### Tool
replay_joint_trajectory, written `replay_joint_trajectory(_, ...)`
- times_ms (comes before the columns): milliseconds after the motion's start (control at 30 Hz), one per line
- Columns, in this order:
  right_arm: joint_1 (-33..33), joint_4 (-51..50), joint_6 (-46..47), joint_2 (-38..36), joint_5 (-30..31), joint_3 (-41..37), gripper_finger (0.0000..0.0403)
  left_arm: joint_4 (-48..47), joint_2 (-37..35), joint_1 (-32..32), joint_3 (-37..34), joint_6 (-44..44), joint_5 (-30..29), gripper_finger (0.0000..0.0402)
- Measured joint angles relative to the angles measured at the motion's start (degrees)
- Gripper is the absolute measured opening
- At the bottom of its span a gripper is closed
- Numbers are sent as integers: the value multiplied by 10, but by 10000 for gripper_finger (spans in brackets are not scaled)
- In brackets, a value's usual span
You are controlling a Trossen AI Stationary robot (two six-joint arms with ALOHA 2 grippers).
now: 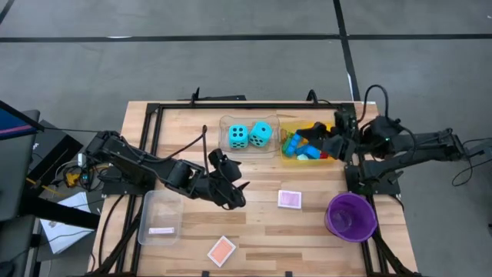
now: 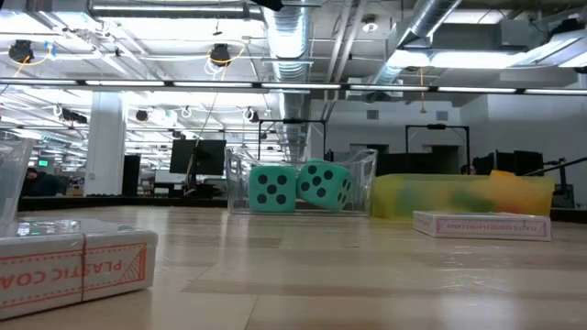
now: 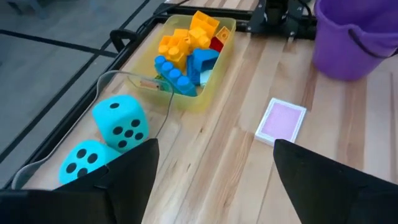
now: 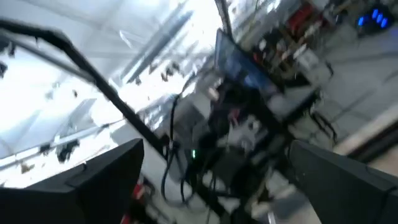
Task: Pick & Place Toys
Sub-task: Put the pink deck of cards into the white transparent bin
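The table holds four containers. A clear tray at the far edge contains two turquoise dice; touching it, the yellow tray is heaped with bricks. A second clear tray at front left seems to hold one flat pink piece. The purple bowl stands at front right. Two boxes of playing cards lie on open wood: pink mid-table, orange near the front edge. The left gripper hovers mid-table, jaws spread, empty. The right gripper is over the bricks, fingers wide apart, gripping nothing.
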Motion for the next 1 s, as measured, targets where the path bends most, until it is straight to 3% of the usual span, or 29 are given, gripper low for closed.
replay_joint_trajectory(300, 65, -222, 20, 25, -22, 58, 378, -38, 0, -7, 0, 0, 6, 314)
replay_joint_trajectory(567, 113, -585, 59, 121, -19, 132, 378, -38, 0, -7, 0, 0, 7, 314)
replay_joint_trajectory(867, 126, -650, 79, 291, -23, 132, 378, -36, 0, -3, 0, 0, 7, 314)
replay_joint_trajectory(1000, 121, -658, 32, 365, -25, 132, 378, -35, 0, -2, 0, 0, 7, 314)
